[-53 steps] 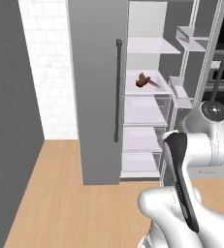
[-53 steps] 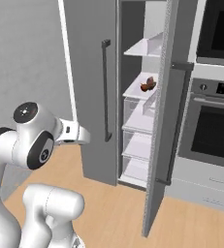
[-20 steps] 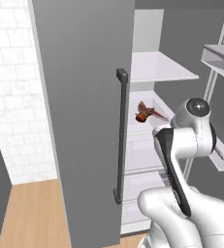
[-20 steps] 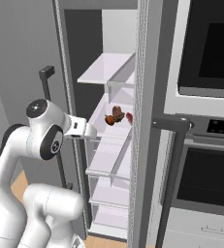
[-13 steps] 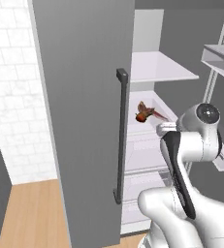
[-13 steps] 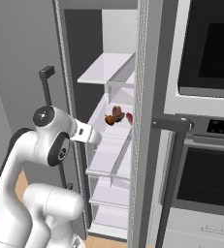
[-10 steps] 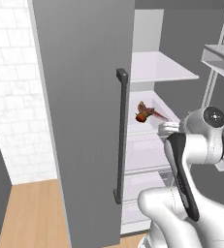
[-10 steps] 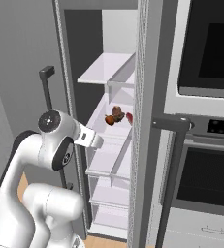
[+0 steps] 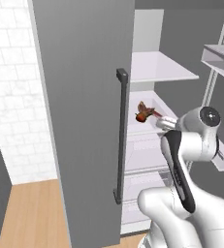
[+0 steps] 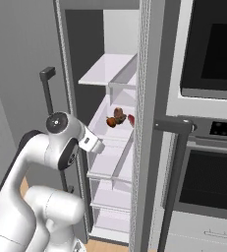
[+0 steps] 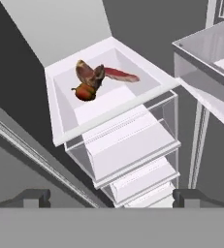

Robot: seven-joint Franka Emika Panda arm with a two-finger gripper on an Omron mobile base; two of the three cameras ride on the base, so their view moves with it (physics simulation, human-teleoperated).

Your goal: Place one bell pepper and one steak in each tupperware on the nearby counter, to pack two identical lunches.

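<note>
We are parked in front of a tall grey fridge (image 9: 79,97) whose door, with its dark vertical handle (image 9: 120,135), stands open. To the left of it we see white wall tiles (image 9: 11,97) and a light plank floor (image 9: 31,213). In the right base view a built-in oven (image 10: 208,123) with a dark window and a long bar handle sits to the right of the fridge.

Inside the fridge, white shelves and clear drawers step down one below another. An upper shelf (image 10: 107,69) is bare. Below it a white tray-like shelf (image 11: 60,116) carries the food: an orange-red bell pepper (image 11: 86,91) at the near left, a brown steak (image 11: 89,73) leaning just behind and touching it, and a flat dark red piece (image 11: 119,74) lying to the right of the steak. That red piece looks like a second steak. The same cluster shows as a small brown and red clump in both base views (image 9: 142,112) (image 10: 117,117).

Our end effector (image 11: 111,197) has its two fingertips (image 11: 33,196) spread wide apart with nothing between them. It hangs outside the fridge, nearer to us than the food shelf and higher, pointing in towards it. The pepper and steak lie well ahead of the fingertips, up and slightly left in the hand view, untouched.
</note>
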